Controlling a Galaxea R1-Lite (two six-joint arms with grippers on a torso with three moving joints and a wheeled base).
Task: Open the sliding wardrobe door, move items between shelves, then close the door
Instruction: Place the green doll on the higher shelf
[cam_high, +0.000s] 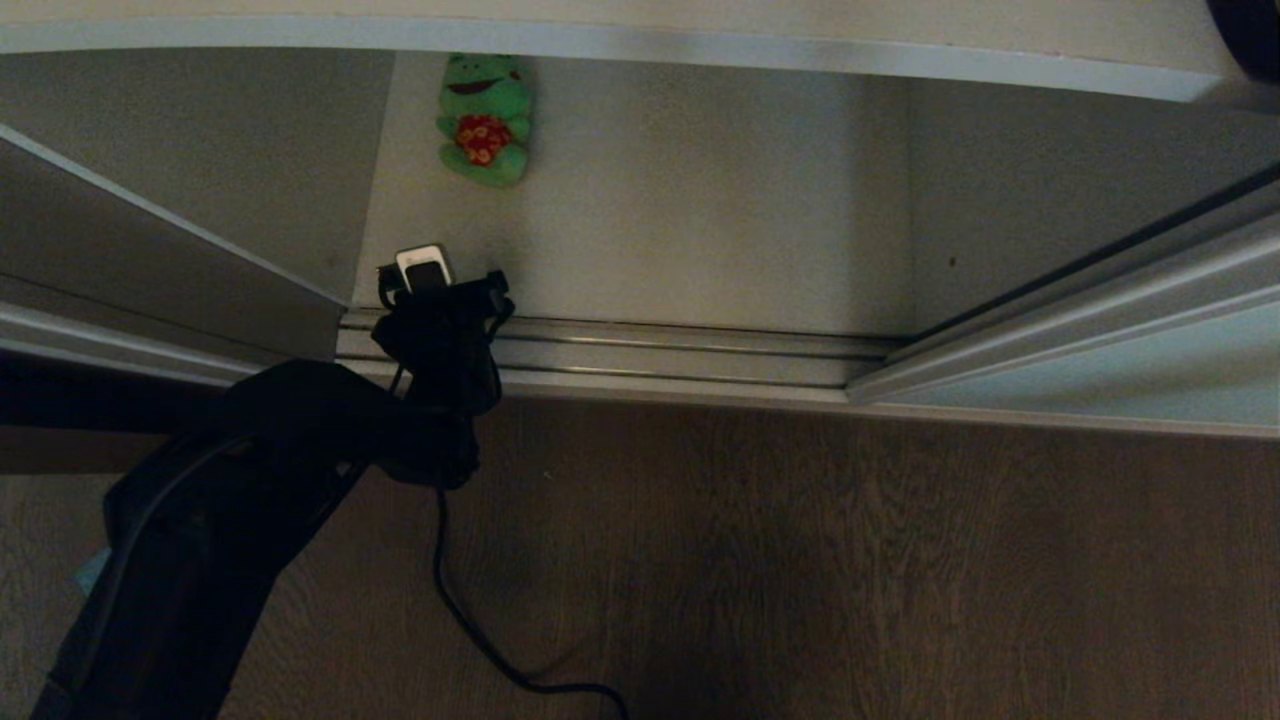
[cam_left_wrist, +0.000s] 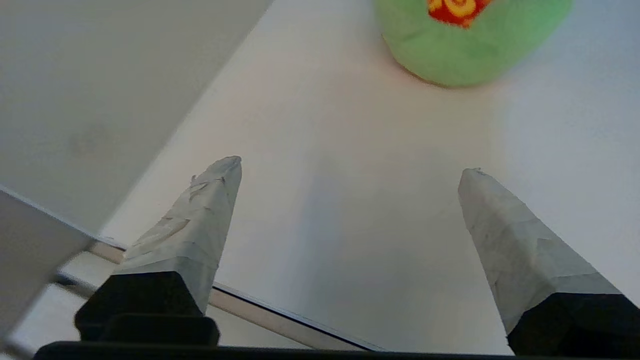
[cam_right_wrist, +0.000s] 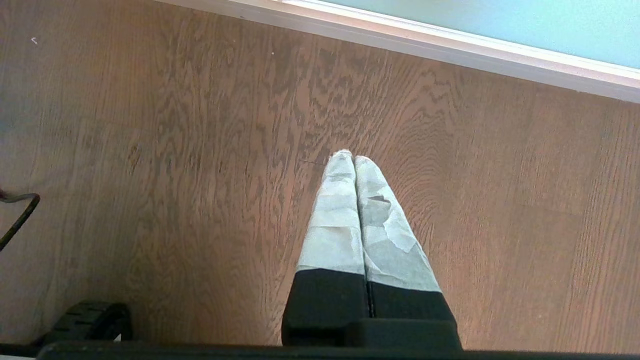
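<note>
Left gripper (cam_left_wrist: 350, 172) stands wide and empty short of the frog (cam_high: 485, 120) on the shelf (cam_high: 700, 230); it should withdraw straight back, clearing the door track (cam_high: 650, 360)

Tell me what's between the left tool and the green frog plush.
Nothing: only bare shelf board lies between the open left tool and the green frog plush, clearest in the left wrist view.

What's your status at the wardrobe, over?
Left gripper open, empty, over lower shelf. Green frog plush ahead, untouched. Right gripper shut above floor. Door slid open; nothing blocking.
</note>
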